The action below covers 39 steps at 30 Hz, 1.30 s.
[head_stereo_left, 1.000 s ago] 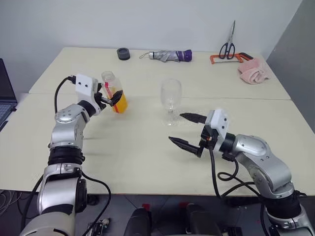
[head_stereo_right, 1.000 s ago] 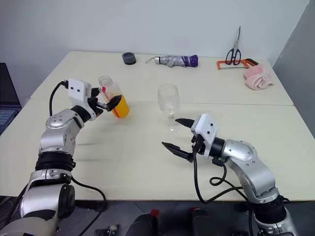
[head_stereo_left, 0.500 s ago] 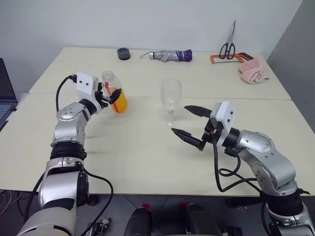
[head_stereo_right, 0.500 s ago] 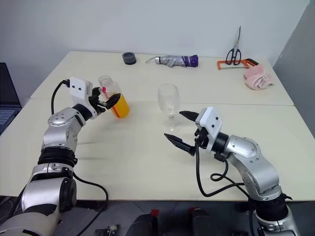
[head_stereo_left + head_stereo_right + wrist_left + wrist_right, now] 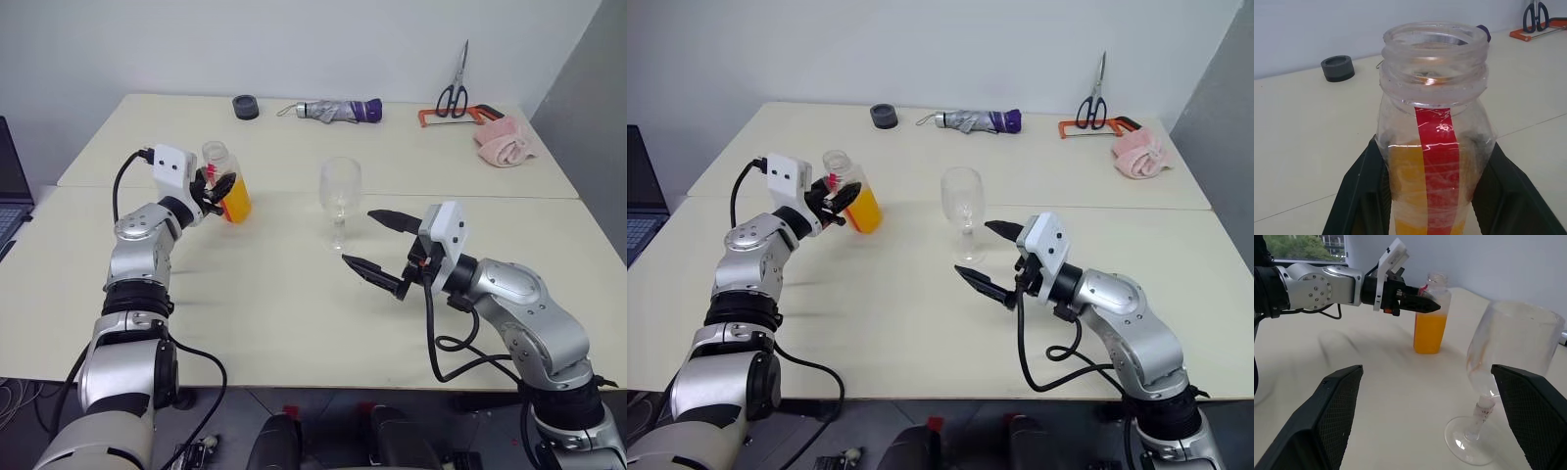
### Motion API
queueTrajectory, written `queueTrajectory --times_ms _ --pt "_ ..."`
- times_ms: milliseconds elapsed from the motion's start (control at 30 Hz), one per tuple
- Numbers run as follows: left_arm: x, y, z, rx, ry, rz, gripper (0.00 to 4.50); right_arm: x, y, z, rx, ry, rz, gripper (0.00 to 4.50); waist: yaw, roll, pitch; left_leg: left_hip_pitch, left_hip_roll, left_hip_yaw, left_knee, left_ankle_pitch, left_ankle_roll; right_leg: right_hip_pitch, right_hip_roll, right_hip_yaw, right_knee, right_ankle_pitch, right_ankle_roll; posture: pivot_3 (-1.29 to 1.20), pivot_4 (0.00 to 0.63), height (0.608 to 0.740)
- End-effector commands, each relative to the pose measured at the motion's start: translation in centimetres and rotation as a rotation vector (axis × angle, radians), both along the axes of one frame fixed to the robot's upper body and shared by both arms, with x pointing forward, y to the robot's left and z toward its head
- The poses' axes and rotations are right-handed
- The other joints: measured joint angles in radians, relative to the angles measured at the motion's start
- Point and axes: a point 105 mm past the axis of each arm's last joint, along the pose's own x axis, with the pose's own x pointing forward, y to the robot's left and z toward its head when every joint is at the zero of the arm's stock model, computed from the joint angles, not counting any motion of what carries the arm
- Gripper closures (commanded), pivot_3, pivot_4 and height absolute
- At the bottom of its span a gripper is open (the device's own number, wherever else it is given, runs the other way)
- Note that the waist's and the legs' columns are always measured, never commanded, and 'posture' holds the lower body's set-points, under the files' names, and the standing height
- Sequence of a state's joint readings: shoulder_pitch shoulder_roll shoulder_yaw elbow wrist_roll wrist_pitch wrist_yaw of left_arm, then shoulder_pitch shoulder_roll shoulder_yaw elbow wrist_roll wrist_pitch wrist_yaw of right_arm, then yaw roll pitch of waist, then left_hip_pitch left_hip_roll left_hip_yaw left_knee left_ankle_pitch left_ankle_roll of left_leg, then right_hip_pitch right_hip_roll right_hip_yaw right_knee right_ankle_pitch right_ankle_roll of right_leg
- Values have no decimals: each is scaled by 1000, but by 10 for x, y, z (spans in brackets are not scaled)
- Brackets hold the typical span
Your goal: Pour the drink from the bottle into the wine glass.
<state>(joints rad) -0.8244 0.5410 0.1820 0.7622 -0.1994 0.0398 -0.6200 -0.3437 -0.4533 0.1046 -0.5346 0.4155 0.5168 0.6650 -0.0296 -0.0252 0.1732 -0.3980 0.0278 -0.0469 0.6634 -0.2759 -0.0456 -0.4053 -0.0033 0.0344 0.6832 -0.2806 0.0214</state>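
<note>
We log colours: bottle (image 5: 1434, 137) clear w/ red strip, drink (image 5: 236, 204) orange-yellow. Wine glass (image 5: 340, 192) clear. Table (image 5: 294, 313) pale cream. At back — umbrella (image 5: 338, 111) grey w/ purple end, cloth (image 5: 505, 143) pink, saw (image 5: 458, 116) orange, cap (image 5: 246, 107) dark grey.

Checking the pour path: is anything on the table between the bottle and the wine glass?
Nothing: in the left eye view the table between the bottle, gripped by the left gripper, and the wine glass is bare. The right wrist view shows the same.
</note>
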Motion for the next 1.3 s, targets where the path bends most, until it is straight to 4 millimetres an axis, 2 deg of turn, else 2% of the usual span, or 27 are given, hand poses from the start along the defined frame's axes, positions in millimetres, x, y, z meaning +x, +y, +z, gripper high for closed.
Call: queueTrajectory --times_ms 33,267,533,767,1033,1300 --pt "-1 -8 25 -7 -83 -24 2760 -8 0 20 23 -77 3 0 0 0 0 0 0 0 0 0 0 0 0 0 0 0 0 0 150 740" --pt "-6 -26 39 -12 -111 -74 2767 -13 -13 30 31 -94 -50 0 1 0 0 -1 0 -1 1 0 0 0 0 0 0 0 0 0 150 740" --pt "-16 -70 59 136 -174 -192 2767 -9 -35 37 22 -113 -165 0 1 0 0 -1 0 -1 1 0 0 0 0 1 0 0 0 0 150 740" --pt "-17 -102 88 288 -293 -246 2771 -6 -25 42 44 -128 -165 0 0 0 0 -1 0 1 1 0 0 0 0 1 0 0 0 0 150 740" --pt "-21 -130 94 478 -422 -310 2786 2 -17 38 46 -146 -197 0 0 0 0 -1 0 2 1 0 0 0 0 1 0 0 0 0 150 740" --pt "-21 -139 101 622 -543 -318 2787 8 -13 32 46 -128 -196 0 0 0 0 -1 0 4 1 0 0 -1 0 1 0 0 0 0 150 740"
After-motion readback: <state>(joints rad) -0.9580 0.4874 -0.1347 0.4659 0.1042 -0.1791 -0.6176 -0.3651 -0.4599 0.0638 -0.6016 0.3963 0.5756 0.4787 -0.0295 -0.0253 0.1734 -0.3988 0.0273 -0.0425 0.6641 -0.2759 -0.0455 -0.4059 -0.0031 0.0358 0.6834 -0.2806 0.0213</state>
